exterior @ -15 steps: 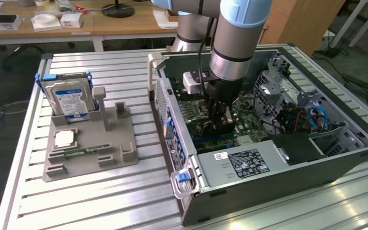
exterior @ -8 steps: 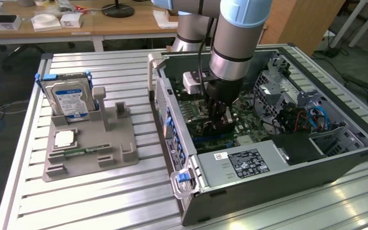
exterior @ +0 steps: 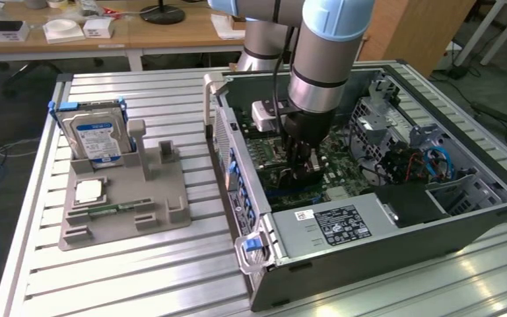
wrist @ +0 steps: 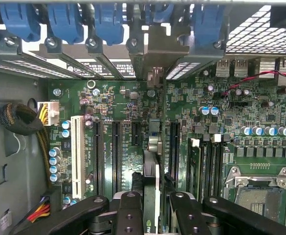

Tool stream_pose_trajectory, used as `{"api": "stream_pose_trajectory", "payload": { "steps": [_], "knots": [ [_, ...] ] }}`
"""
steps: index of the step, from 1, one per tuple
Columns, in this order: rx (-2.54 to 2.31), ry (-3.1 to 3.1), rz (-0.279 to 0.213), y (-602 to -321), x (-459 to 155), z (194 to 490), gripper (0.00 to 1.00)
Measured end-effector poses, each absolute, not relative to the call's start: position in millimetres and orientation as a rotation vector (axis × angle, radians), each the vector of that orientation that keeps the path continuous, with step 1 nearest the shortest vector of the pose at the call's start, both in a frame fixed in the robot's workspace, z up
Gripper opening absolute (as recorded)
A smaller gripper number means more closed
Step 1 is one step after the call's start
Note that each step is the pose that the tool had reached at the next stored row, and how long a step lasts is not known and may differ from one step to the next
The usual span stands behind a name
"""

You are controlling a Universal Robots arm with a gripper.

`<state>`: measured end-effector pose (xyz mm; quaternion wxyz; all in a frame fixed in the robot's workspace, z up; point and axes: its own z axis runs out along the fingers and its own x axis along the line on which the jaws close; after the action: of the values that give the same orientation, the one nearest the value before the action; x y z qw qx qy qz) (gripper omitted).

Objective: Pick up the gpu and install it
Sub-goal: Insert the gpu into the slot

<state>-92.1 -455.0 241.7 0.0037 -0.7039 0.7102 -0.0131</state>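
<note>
- gpu (wrist: 151,166) is inside the open pc case (exterior: 368,244), seen edge-on in the wrist view as a thin black card standing upright over the motherboard (wrist: 118,98).
- It sits between two of the long black expansion slots, roughly mid-board, and its metal bracket end reaches up to the row of rear slot openings under the blue clips (wrist: 64,22).
- Can't tell from these shots whether the card edge is actually down in a slot or just above it.
- The gripper (wrist: 152,205) has its two black fingers (wrist: 129,210) pinched in narrow on either face of the card, so it's got hold of the gpu.
- In the exterior view the arm (exterior: 324,59) comes straight down into the case and the gripper is low over the board, near the case wall on the exterior view's left.
- On the same board there's a white slot (wrist: 76,147) off to one side of the card and the empty cpu socket (wrist: 257,196) on the other.
- Outside the case, toward the exterior view's left, a grey holder (exterior: 169,211) sits on the slatted metal table (exterior: 148,277).
- The blue-labelled hard drive (exterior: 95,132) stands upright in that holder and a small green memory stick (exterior: 117,206) lies flat in it, both well apart from the gripper.
</note>
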Motion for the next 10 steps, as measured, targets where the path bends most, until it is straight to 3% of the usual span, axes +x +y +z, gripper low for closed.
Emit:
{"api": "stream_pose_trajectory", "payload": {
  "steps": [10],
  "knots": [
    [-2.206,2.225,-0.041,-454.4,-92.0,241.8,0.26]
  ]
}}
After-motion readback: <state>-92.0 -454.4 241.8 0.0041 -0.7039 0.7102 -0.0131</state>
